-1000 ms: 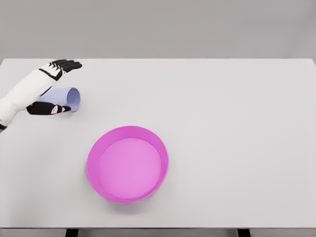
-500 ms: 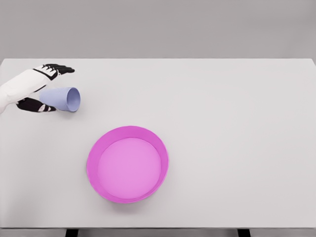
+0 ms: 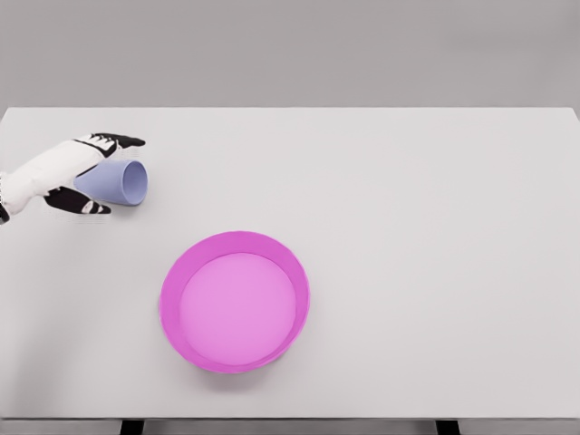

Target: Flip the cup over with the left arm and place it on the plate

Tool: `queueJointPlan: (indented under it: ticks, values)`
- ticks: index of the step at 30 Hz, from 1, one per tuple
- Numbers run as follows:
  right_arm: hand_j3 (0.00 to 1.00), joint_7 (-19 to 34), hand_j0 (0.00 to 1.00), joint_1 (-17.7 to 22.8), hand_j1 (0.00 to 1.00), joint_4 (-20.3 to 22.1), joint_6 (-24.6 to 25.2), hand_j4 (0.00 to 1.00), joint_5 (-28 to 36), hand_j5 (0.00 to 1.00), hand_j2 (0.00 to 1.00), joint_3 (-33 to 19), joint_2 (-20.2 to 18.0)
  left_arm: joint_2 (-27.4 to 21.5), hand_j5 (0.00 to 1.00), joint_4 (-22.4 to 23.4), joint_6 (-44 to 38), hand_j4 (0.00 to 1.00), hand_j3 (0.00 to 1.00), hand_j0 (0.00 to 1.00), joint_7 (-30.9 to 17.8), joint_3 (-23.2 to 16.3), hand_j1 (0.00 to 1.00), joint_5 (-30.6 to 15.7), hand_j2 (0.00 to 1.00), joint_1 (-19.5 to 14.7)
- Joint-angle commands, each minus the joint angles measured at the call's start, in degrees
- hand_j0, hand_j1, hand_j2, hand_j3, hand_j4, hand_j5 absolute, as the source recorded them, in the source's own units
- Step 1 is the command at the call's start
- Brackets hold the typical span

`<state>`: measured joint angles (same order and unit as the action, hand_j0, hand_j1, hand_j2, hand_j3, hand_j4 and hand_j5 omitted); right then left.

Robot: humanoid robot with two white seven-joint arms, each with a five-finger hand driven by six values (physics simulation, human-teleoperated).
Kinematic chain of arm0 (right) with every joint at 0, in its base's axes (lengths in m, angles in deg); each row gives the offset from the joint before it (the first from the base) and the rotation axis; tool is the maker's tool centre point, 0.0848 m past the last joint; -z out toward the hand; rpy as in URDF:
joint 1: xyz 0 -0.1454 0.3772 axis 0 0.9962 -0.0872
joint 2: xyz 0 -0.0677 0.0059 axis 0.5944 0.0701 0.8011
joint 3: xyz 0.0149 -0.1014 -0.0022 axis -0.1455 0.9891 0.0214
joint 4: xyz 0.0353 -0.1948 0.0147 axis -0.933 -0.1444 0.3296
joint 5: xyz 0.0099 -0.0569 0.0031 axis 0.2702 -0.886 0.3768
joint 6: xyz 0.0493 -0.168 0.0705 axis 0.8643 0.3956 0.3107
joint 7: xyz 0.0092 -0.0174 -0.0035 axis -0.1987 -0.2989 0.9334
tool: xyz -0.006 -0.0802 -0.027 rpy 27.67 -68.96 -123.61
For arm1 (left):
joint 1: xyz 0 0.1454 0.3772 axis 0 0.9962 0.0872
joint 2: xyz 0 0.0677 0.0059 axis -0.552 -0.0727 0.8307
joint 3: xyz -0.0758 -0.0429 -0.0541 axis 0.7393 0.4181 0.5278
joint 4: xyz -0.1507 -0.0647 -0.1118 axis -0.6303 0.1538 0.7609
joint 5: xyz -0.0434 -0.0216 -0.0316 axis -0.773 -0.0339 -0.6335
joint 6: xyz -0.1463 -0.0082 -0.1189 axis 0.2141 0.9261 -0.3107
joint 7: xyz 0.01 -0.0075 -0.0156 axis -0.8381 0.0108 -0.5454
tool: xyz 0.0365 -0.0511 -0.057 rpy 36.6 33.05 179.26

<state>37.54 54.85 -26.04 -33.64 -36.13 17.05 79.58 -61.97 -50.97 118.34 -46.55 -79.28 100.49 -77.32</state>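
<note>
Lavender-blue and smooth, the cup point(image 3: 116, 182) lies on its side at about ten o'clock on the white bench point(image 3: 408, 227), its long axis running left to right with the open mouth facing three o'clock toward the bare middle. The left hand point(image 3: 74, 174) is open around its closed end, fingers stretched out above and thumb below. The magenta plate point(image 3: 235, 301) sits near, at about five o'clock from the cup, with open bench all around it.
</note>
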Motion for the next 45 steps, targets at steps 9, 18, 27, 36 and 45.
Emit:
queueJointPlan:
  ticks: [9, 18, 27, 36, 45]
  values:
    - [1.0, 0.01, 1.0, 0.0, 1.0, -0.01, 0.0, 1.0, -0.01, 1.0, 1.0, 0.01, 0.0, 1.55, 1.0, 7.86, -0.12, 1.0, 1.0, 1.0, 0.41, -0.68, 1.0, -0.52, 1.0, -1.5]
    - [1.0, 0.01, 1.0, 0.0, 1.0, -0.01, 0.0, 1.0, -0.01, 1.0, 1.0, 0.01, 0.0, 4.27, 1.0, 9.79, -0.12, 1.0, 1.0, 1.0, 0.41, -1.12, 1.0, 0.36, 1.0, -3.17]
    - [1.0, 0.01, 1.0, 0.0, 1.0, -0.01, 0.0, 1.0, -0.01, 1.0, 1.0, 0.01, 0.0, 4.71, 1.0, 14.54, -0.12, 1.0, 1.0, 1.0, 0.5, -1.12, 1.0, 1.5, 1.0, -5.1]
    - [1.0, 0.01, 1.0, 0.0, 1.0, -0.01, 0.0, 1.0, -0.01, 1.0, 1.0, 0.01, 0.0, 5.07, 0.92, 14.63, -0.12, 0.92, 0.92, 0.92, 0.59, -1.12, 0.92, 4.14, 0.92, -5.36]
    - [1.0, 0.01, 1.0, 0.0, 1.0, -0.01, 0.0, 1.0, -0.01, 1.0, 1.0, 0.01, 0.0, 4.8, 0.76, 14.36, -0.12, 0.76, 0.76, 0.76, 0.68, -0.86, 0.76, 8.18, 0.76, -5.89]
